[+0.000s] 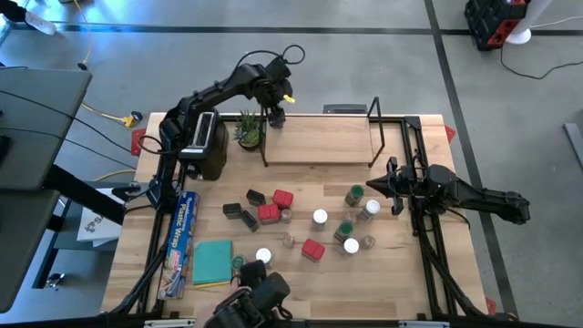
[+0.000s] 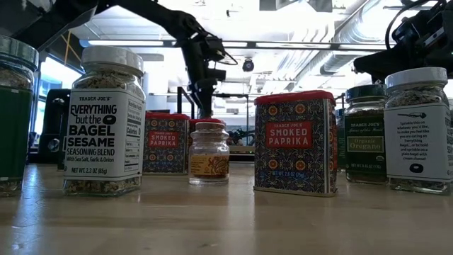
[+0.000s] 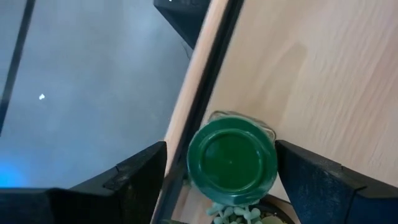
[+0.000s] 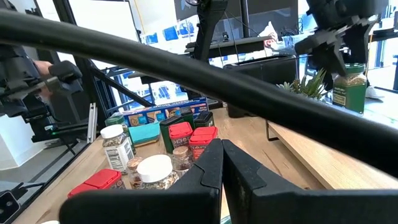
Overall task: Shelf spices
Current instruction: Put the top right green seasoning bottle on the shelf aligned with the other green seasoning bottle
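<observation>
A green-lidded spice jar stands upright on its base on the light-wood shelf, at the shelf's far left corner. My left gripper hovers over it, pointing steeply down. It is open, with one finger on either side of the lid and a gap showing. The right wrist view shows the same jar under that gripper. Several more spices stand on the table in front of the shelf: red tins, white-lidded jars and a tiny clear jar. My right gripper waits shut at the table's right side.
A potted plant and a black toaster stand just left of the shelf, close to my left arm. A plastic-wrap box and a teal pad lie at the near left. The shelf top is bare to the jar's right.
</observation>
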Robot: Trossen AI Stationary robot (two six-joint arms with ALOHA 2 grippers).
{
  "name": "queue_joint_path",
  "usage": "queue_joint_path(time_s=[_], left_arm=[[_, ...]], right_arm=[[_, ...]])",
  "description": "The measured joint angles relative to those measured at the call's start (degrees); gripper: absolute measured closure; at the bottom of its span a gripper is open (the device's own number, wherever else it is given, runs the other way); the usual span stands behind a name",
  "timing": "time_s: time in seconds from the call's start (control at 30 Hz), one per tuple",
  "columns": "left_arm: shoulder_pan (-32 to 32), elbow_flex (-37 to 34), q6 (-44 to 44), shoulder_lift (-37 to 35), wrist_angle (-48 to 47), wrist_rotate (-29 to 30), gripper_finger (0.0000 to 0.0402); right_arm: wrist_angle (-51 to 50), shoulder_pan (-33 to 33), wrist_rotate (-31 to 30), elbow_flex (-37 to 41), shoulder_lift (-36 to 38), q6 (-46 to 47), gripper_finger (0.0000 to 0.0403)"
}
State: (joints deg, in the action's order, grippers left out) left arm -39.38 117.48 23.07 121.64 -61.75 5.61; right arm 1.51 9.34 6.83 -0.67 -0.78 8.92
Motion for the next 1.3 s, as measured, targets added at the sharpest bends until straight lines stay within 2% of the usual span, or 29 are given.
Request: queue_joint_path(time_s=[0.6, 0.87, 1.07, 1.13, 1.23, 1.3], left_arm=[[0.07, 12.35, -3.04, -0.09, -8.18, -0.52, 0.0109], [1.12, 14.57, -2.1, -1.3, -11.42, -4.31, 0.0109], [4.63, 14.55, -1.74, -4.61, -12.3, -9.26, 0.0109], [7.05, 14.55, -3.83, -5.7, -12.9, -13.89, 0.011], [12.99, 13.65, -6.16, -7.1, -12.03, -23.7, 0.011], [18.56, 10.62, -6.57, -8.74, -9.55, -24.09, 0.011]], right_arm=[[-0.01, -0.01, 0.01, 0.0, 0.0, -0.01, 0.0403], [-0.01, -0.02, 0.02, 0.0, -0.02, 0.0, 0.0403], [-0.01, -0.01, 0.01, 0.01, -0.02, 0.0, 0.0403], [0.0, 0.0, 0.02, 0.0, -0.02, 0.0, 0.0403], [-0.02, -0.02, 0.02, 0.02, -0.02, -0.01, 0.0403], [-0.01, -0.01, 0.01, 0.01, -0.02, -0.01, 0.0403]])
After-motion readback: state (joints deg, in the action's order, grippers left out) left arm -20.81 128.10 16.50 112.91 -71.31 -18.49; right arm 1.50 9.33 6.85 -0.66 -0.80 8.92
